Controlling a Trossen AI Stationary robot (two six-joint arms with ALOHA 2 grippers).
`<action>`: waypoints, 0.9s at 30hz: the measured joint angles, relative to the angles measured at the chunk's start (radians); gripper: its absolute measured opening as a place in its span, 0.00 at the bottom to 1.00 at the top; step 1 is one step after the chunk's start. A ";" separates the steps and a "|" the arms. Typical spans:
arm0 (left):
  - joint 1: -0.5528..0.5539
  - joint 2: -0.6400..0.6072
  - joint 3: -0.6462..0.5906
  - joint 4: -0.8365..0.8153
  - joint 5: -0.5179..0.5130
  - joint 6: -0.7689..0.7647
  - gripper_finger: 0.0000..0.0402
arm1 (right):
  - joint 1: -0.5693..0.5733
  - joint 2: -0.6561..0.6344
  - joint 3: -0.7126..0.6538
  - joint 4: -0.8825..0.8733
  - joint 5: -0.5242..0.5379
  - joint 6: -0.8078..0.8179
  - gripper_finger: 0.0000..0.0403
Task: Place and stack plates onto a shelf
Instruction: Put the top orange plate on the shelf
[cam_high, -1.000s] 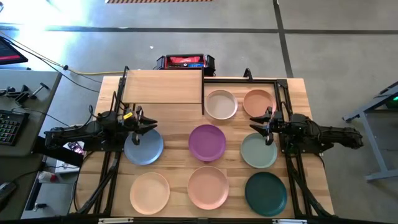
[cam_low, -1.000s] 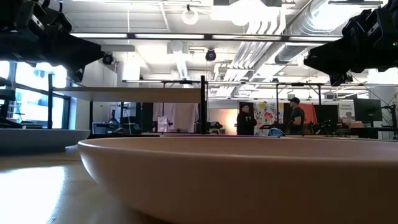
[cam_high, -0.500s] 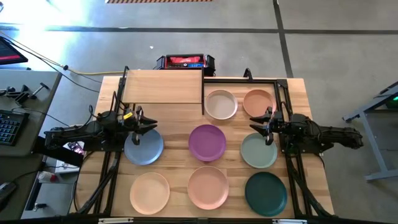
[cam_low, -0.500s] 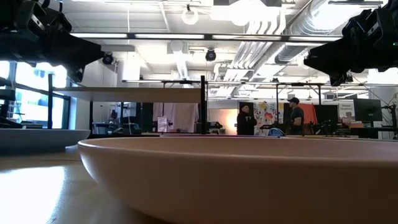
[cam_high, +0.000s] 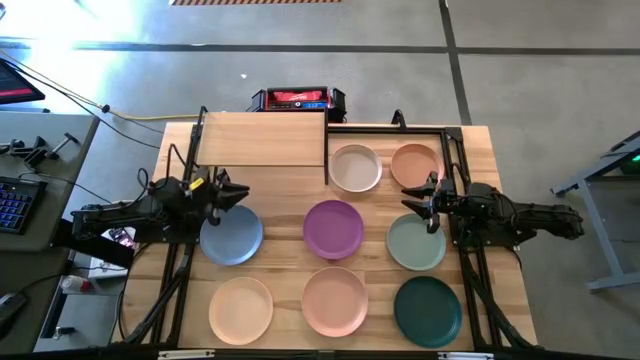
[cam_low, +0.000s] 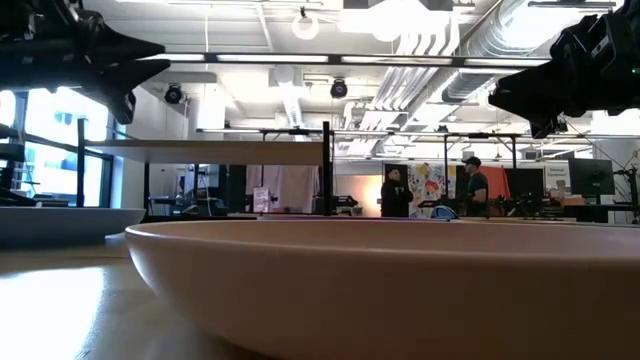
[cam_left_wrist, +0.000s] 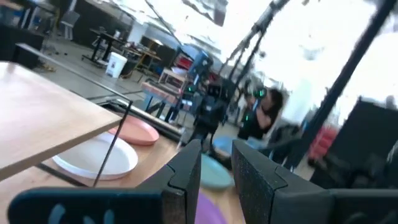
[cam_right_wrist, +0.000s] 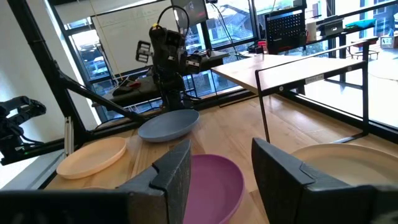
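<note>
Left gripper (cam_high: 225, 196), fingers spread with nothing between them, hangs above the far rim of the blue plate (cam_high: 231, 237) near the bench's left edge; the bare shelf (cam_high: 262, 139) stands just beyond, at the far left corner, so this arm is nearer to it. Right gripper (cam_high: 428, 204), fingers also spread and empty, hovers between the sage plate (cam_high: 416, 243) and the orange-tan plate (cam_high: 414, 164) by the right edge. The shelf's thin black legs (cam_right_wrist: 263, 104) likely constrain the approach.

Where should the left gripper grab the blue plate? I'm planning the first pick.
Probably at the raised rim of the blue plate, on the edge nearest the left gripper, coming from above. The plate lies flat and shallow, so only the rim offers something to pinch.
</note>
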 joint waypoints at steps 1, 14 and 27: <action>0.000 0.000 0.000 0.009 -0.005 -0.029 0.19 | 0.000 0.000 0.000 0.000 0.000 0.000 0.38; 0.001 0.000 0.000 0.023 -0.047 -0.109 0.19 | 0.000 0.000 0.000 -0.002 0.000 0.000 0.38; 0.001 0.000 0.000 0.035 -0.239 -0.107 0.19 | 0.000 0.000 0.000 0.002 0.000 0.180 0.38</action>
